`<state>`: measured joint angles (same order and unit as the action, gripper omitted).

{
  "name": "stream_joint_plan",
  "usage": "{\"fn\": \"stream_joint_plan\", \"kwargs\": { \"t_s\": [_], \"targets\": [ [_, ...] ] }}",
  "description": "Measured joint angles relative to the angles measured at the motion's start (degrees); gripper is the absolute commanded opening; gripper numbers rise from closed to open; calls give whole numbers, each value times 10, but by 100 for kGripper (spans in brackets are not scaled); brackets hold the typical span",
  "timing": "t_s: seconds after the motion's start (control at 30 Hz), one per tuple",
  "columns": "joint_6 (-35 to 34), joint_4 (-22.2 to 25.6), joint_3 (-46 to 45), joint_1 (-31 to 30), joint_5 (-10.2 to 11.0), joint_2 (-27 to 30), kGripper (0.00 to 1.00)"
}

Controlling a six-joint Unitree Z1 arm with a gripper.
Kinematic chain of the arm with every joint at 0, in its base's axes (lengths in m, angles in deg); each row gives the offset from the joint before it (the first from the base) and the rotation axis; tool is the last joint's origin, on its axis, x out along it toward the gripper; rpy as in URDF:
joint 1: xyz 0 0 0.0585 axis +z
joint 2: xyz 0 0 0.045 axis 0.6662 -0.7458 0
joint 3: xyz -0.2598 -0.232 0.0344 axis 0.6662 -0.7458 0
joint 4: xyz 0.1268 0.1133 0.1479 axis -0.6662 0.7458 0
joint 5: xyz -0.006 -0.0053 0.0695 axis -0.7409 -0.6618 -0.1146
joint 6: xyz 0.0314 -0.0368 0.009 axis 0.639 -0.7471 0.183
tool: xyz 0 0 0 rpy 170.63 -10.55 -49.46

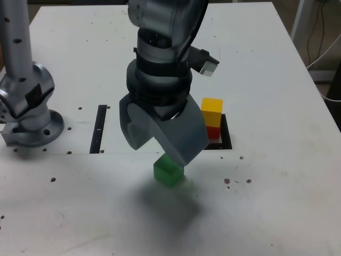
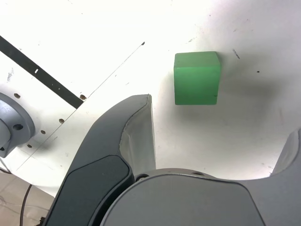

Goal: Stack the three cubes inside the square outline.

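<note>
Claw wide open, empty, above green cube, not touching

White table with small screw holes, narrow black strip flat on it, white cable beyond the table's far right edge in the exterior view

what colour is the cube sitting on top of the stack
Yellow, on the red cube; the exterior view shows it best.
</note>
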<state>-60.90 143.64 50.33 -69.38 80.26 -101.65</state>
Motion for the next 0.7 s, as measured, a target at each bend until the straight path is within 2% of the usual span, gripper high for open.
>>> {"fn": "stream_joint_plan", "kwargs": {
  "t_s": [0.27, 0.7],
  "targets": [
    [0, -11, 0, 0, 10, -20, 99],
    [-5, -57, -31, 0, 2, -50, 99]
  ]
}}
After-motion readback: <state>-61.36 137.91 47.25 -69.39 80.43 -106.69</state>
